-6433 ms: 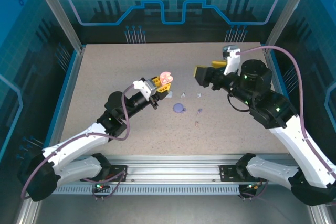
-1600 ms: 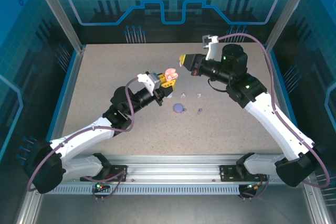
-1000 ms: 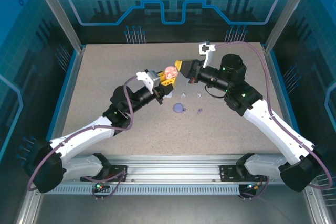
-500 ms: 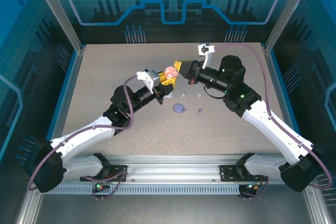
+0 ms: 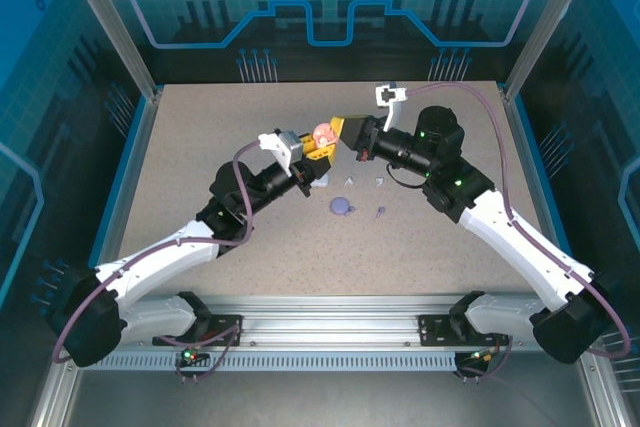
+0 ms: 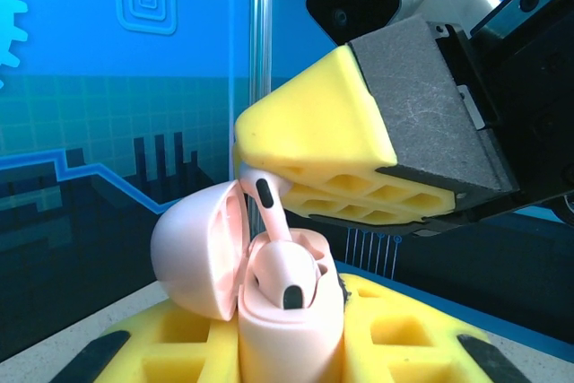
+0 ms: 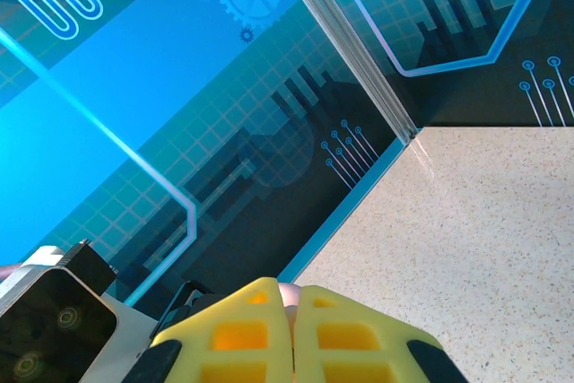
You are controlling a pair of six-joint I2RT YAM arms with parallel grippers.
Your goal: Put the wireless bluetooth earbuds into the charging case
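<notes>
Right gripper (image 5: 343, 131), jaws pinched shut on a pink earbud (image 6: 264, 195), has moved in a short way from the right to the open charging case (image 6: 278, 325) clamped in the left gripper (image 5: 318, 151) above mid-table; beside a seated earbud (image 6: 285, 277), it appears poised at the free socket's mouth

The charging case (image 6: 278, 320) was smooth pale-pink plastic with a soft satin sheen. The earbud (image 6: 266, 213) standing in it had the same finish, with small glossy black insets. The left tool (image 5: 318, 150) and the right tool (image 7: 291, 302) both had yellow fingers of matt plastic, pocketed like honeycomb, and a rough, dark-grey gritty pad (image 6: 430, 114) faced the right one's side. The tabletop (image 5: 200, 147) looked matt and speckled, like beige stone composite. At six o'clock a ribbed bare-metal rail (image 5: 330, 325) ran along its edge. The arm shells (image 5: 150, 267) were glossy white plastic and the cables (image 5: 237, 177) purple and rubbery. At twelve o'clock the wall panels (image 5: 330, 7) shone glassy blue.
</notes>
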